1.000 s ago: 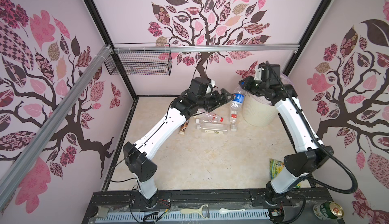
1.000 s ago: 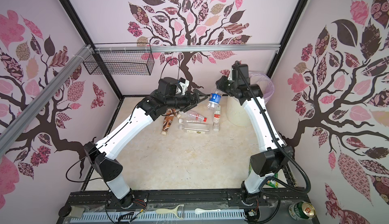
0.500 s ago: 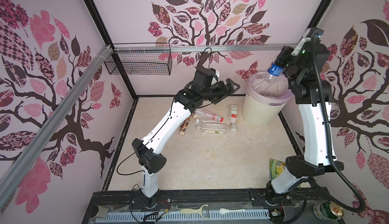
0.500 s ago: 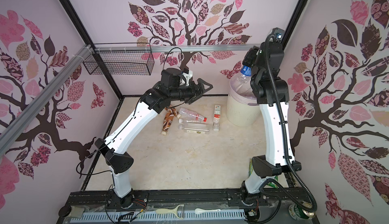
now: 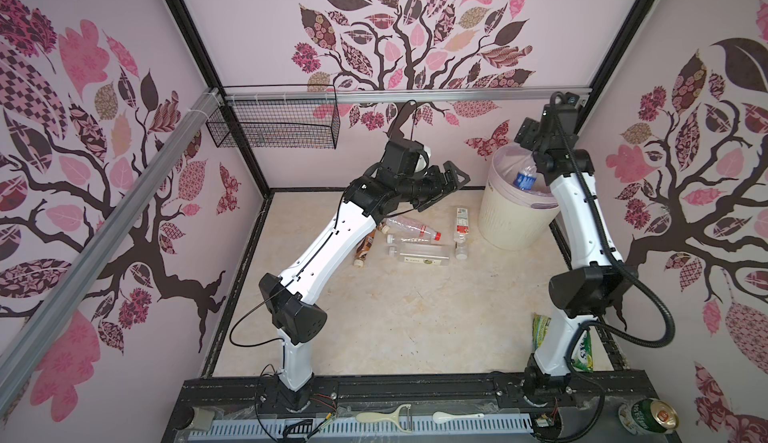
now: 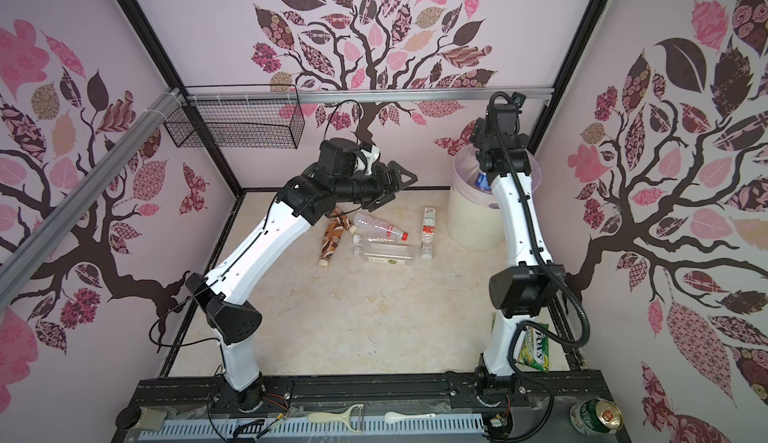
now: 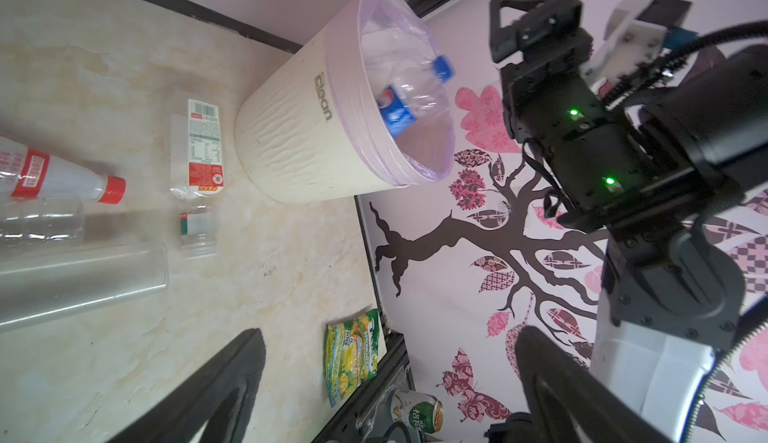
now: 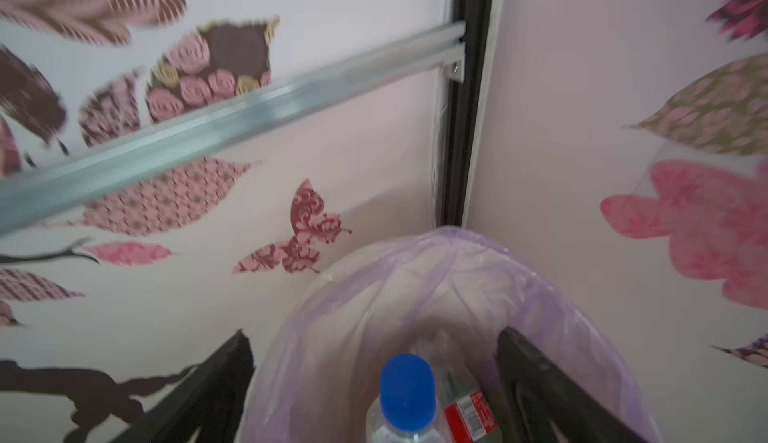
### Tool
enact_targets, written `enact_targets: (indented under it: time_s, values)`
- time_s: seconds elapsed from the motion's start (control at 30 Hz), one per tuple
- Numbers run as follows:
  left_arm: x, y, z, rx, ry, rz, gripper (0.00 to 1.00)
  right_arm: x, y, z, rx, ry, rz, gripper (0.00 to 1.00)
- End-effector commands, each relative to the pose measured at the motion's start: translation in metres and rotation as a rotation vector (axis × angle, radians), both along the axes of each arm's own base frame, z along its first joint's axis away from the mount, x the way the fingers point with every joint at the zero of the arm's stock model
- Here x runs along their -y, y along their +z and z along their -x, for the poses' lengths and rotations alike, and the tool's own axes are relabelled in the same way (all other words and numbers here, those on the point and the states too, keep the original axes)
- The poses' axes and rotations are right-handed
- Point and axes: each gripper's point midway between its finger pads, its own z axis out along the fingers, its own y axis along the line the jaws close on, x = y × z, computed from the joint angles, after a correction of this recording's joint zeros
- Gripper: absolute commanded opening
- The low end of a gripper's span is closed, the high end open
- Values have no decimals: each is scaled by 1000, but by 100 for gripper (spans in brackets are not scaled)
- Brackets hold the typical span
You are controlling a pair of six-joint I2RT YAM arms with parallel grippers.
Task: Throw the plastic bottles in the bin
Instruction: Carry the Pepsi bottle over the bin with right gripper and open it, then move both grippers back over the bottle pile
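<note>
The cream ribbed bin (image 5: 509, 220) (image 6: 469, 224) with a lilac liner stands at the back right. My right gripper (image 5: 534, 145) (image 8: 374, 337) hangs open over its mouth. Below the jaws, a clear blue-capped bottle (image 8: 407, 403) (image 5: 524, 177) (image 7: 409, 102) sits free inside the liner, beside a red-labelled one (image 8: 469, 420). My left gripper (image 5: 446, 189) (image 7: 390, 337) is open and empty, raised above the floor bottles. These are a red-capped bottle (image 5: 409, 229), a square clear one (image 5: 419, 254), a red-and-white labelled one (image 5: 461, 224) and brown-wrapped ones (image 5: 365, 245).
A black wire basket (image 5: 274, 129) hangs on the back rail at left. A yellow-green snack bag (image 5: 582, 345) lies by the right arm's base. A green can (image 5: 648, 418), a peeler (image 5: 386, 416) and a spoon (image 5: 453, 417) rest on the front rail.
My right arm carried the blue-capped bottle up from the floor to above the bin, then opened; the bottle now sits in the liner. The left arm rose slightly.
</note>
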Motion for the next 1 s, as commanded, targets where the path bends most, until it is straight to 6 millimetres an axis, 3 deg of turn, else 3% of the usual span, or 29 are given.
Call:
enact_targets:
  time_s: [0.0,0.2,0.4,0.57,0.73,0.77,0.87,0.97]
  values:
    - [-13,-1,5,-5,9,-19,98,-2,65,34,150,11,-35,99]
    - [-26,-23,-1,-73,61,-78,98,-12,93,56,222,63,-97,100]
    - [-61,-56,-14,-185,165,-166,98,-42,95,67,204,148,-128,100]
    - [-98,-80,-17,-246,258,-257,98,-99,80,77,138,258,-111,100]
    - [-133,-110,-20,-300,309,-318,98,-181,48,89,28,416,-112,100]
    - [-141,-128,-20,-329,311,-352,98,-195,44,93,16,441,-108,100]
    - [-166,-154,-22,-352,313,-401,98,-237,14,104,-55,531,-131,99]
    - [-193,-182,-19,-351,324,-479,98,-262,-16,116,-132,583,-198,99]
